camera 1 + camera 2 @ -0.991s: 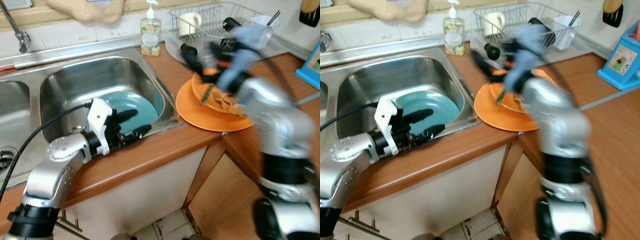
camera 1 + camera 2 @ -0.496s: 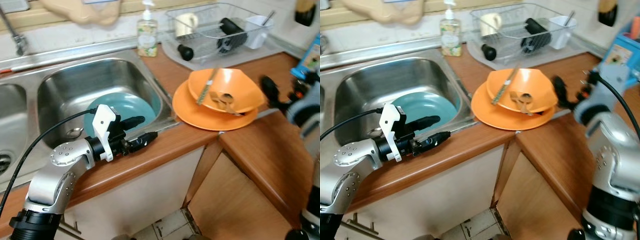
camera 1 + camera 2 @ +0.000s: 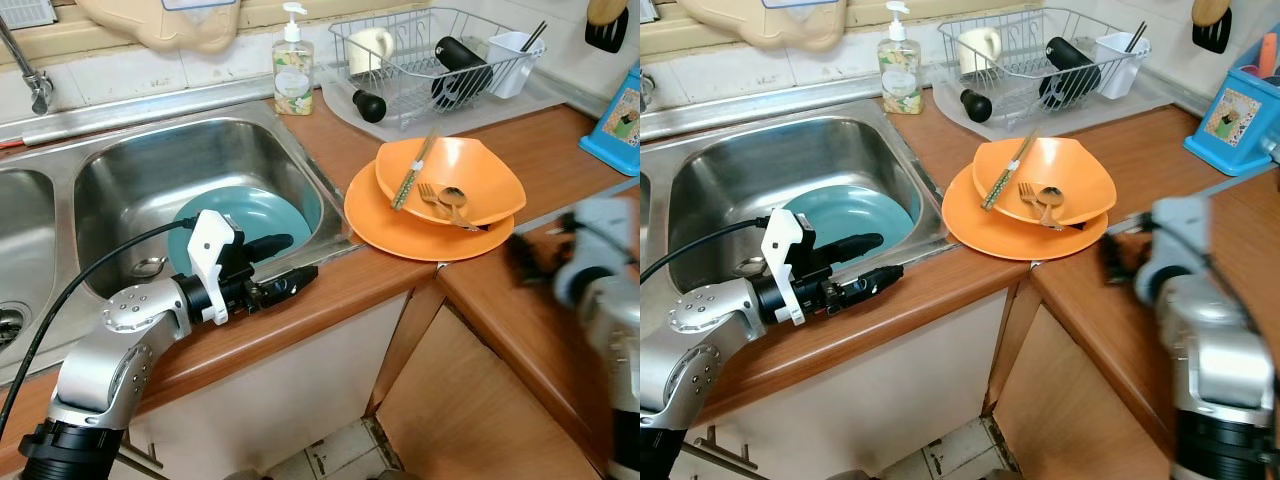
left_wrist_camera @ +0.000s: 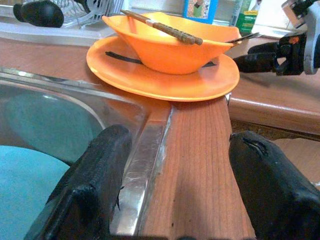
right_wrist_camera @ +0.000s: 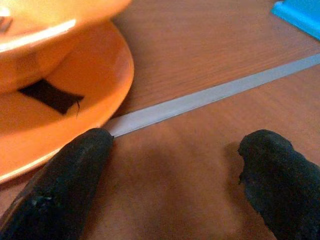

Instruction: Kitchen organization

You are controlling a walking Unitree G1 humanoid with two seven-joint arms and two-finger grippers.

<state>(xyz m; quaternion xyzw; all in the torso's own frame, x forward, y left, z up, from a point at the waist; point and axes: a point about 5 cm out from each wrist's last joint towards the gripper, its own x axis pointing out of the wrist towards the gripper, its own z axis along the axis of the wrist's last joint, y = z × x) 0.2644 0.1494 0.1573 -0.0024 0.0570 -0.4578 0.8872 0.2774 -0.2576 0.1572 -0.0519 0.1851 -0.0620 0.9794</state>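
An orange bowl (image 3: 470,175) sits on an orange plate (image 3: 385,225) on the wooden counter. Chopsticks (image 3: 412,170), a fork and a spoon (image 3: 447,200) lie in the bowl. A teal plate (image 3: 290,205) rests in the steel sink (image 3: 150,150). My left gripper (image 3: 300,257) is open and empty, held level over the sink's front rim, pointing at the orange plate (image 4: 165,80). My right gripper (image 5: 177,145) is open and empty, low over the counter just right of the orange plate (image 5: 60,110); it looks blurred in the head views.
A wire dish rack (image 3: 440,50) with a mug, a black bottle and a white cup stands at the back. A soap bottle (image 3: 292,65) is beside the sink. A blue box (image 3: 622,125) stands far right. The counter turns a corner by the orange plate.
My right arm has swung from above the bowl out to the right and down to the counter beside the plate. The left gripper has edged slightly toward the counter edge.
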